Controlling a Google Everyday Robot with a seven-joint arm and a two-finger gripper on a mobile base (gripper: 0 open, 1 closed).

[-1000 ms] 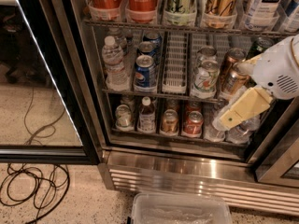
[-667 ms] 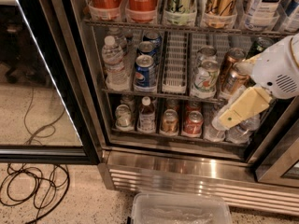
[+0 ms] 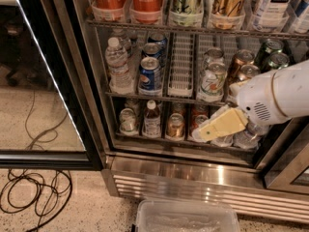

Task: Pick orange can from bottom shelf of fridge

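Note:
The orange can [image 3: 175, 126] stands upright in a middle lane of the bottom shelf [image 3: 159, 140] of the fridge [image 3: 193, 178], whose door is open. A redder can [image 3: 197, 116] stands just right of it, partly covered by my gripper. My gripper [image 3: 212, 128], cream-coloured on a white arm [image 3: 282, 93], reaches in from the right at bottom-shelf height. Its tip is in front of the redder can, about one lane right of the orange can and not touching it. A small bottle [image 3: 151, 120] and a silver can [image 3: 128, 121] stand to the orange can's left.
The open glass door [image 3: 46, 81] stands at the left. A clear plastic bin [image 3: 186, 216] sits on the floor below the ribbed steel base. Cables [image 3: 34, 192] lie on the floor at lower left. The middle rack [image 3: 183, 98] holds a water bottle and several cans.
My gripper has moved left along the bottom shelf, from the far-right lanes to in front of the redder can. The cans have not moved.

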